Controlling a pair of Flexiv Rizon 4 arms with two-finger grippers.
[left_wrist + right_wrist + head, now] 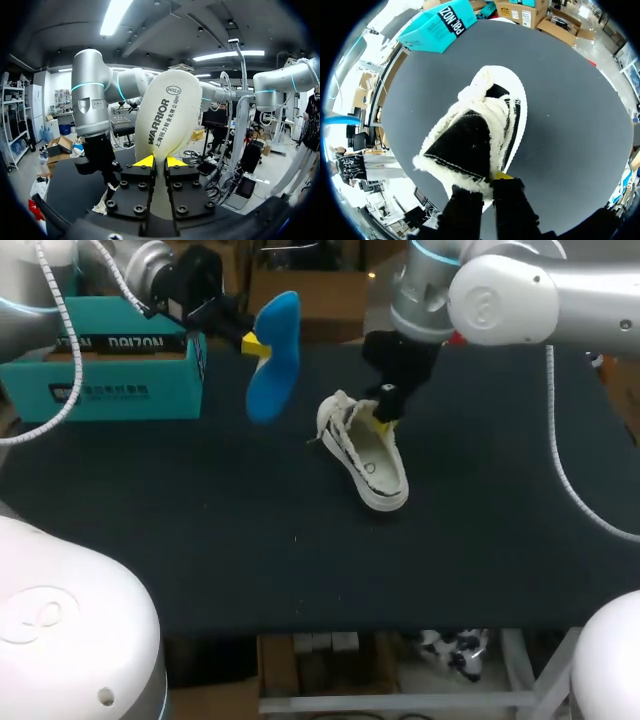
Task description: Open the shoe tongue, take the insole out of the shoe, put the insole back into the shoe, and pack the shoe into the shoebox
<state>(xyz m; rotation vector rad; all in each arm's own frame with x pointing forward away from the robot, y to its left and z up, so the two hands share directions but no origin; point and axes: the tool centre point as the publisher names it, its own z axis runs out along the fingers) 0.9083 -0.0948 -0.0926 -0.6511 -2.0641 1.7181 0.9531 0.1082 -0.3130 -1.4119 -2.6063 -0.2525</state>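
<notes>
My left gripper (254, 343) is shut on a blue insole (273, 355) and holds it upright in the air, left of the shoe and beside the box. In the left wrist view the insole's pale printed underside (165, 115) rises from between the yellow tips of that gripper (159, 161). A white shoe (368, 455) with a fleecy lining lies on the dark table, toe towards the back. My right gripper (383, 412) stands at its opening, shut on the black tongue (465, 142). In the right wrist view that gripper (482, 182) pinches the tongue's fleecy edge.
A teal shoebox (115, 365) stands at the table's back left corner; the right wrist view also shows this shoebox (437, 25), beyond the shoe's toe. The black table (300, 560) stretches bare in front of the shoe.
</notes>
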